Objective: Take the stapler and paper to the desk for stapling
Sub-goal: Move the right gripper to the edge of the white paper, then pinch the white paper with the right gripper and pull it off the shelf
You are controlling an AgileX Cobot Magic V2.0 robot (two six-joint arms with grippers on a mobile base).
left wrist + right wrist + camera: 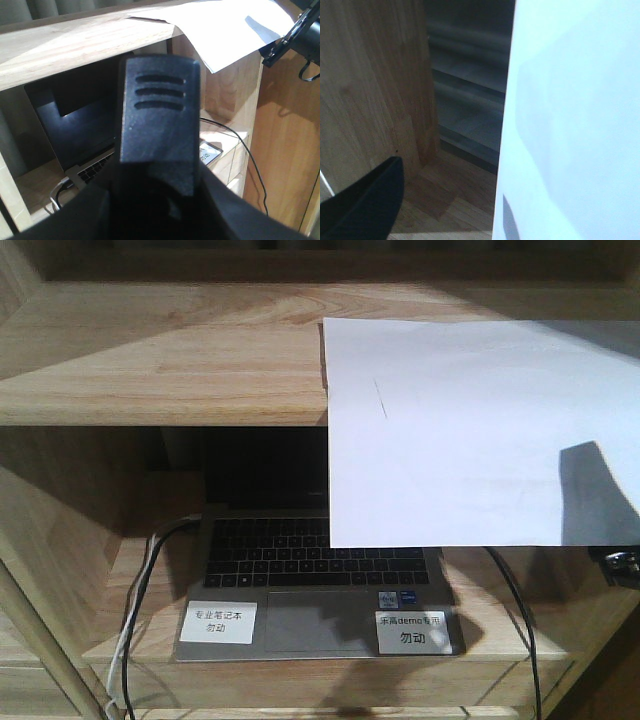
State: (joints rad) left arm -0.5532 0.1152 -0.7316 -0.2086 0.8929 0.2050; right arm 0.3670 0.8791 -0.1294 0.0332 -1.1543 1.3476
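Fetching step: right pincer (618, 562) looked open beside the paper (470, 430) overhanging the shelf (160, 370); left pincer (160, 117), couldn't tell. Next needed gripping it and sliding it clear.

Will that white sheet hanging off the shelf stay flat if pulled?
Probably not: the paper is thin and overhangs the shelf, so it may droop. Likely light, sliding easily on wood. May crease; one mark shows.
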